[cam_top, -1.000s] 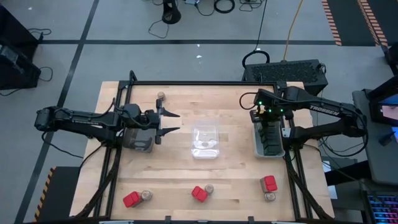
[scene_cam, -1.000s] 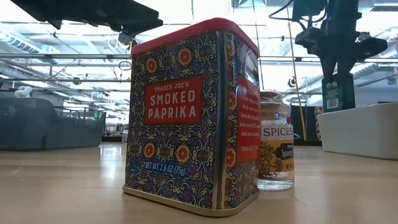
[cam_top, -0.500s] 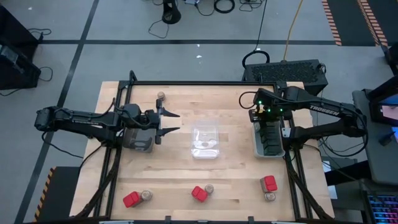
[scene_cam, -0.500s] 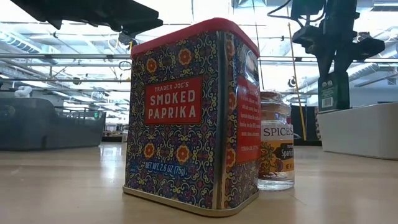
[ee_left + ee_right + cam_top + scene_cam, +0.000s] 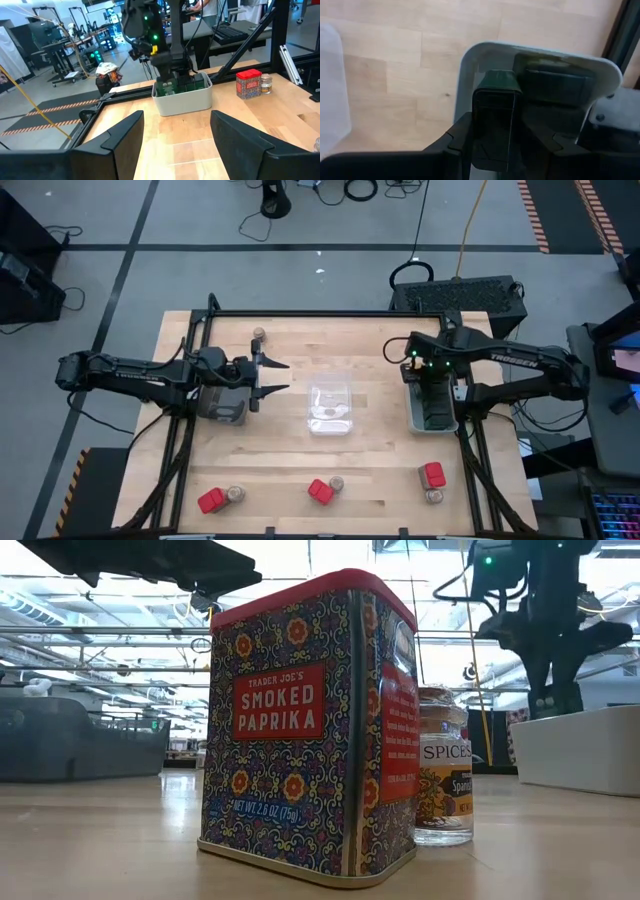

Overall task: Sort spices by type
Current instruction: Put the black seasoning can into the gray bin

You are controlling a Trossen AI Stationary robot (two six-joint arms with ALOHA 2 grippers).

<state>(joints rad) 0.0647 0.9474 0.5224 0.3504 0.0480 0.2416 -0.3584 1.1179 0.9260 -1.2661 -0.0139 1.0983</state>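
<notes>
My right gripper [image 5: 432, 387] points down into a light grey tray [image 5: 415, 418] at the table's right, shut on a black box [image 5: 493, 112]. Another black box [image 5: 554, 85] stands in that tray. In the low view the tray wall [image 5: 580, 750] hides the held box. My left gripper [image 5: 272, 377] hangs open and level over the table's left, above a dark tray [image 5: 222, 408]. Red boxes [image 5: 211, 500] [image 5: 320, 491] [image 5: 432, 473], each with a round jar [image 5: 236, 495] beside it, stand along the near edge. My right gripper pinches the black box by two opposite sides [image 5: 476, 125] near its top, between its two fingers. The fingers come from above, pointing down. The box stands upright with its lower part inside the grey tray; whether it rests on the tray's floor is hidden.
A clear tray [image 5: 330, 407] sits mid-table. A single jar [image 5: 259, 335] stands near the far left. Close to the low camera stand a red paprika tin [image 5: 305, 730] and a jar [image 5: 443, 765]. A black frame runs round the table's edges.
My right gripper has gone down into the grey tray with the black box, which has sunk out of sight behind the tray wall in the low view. The box stays upright.
</notes>
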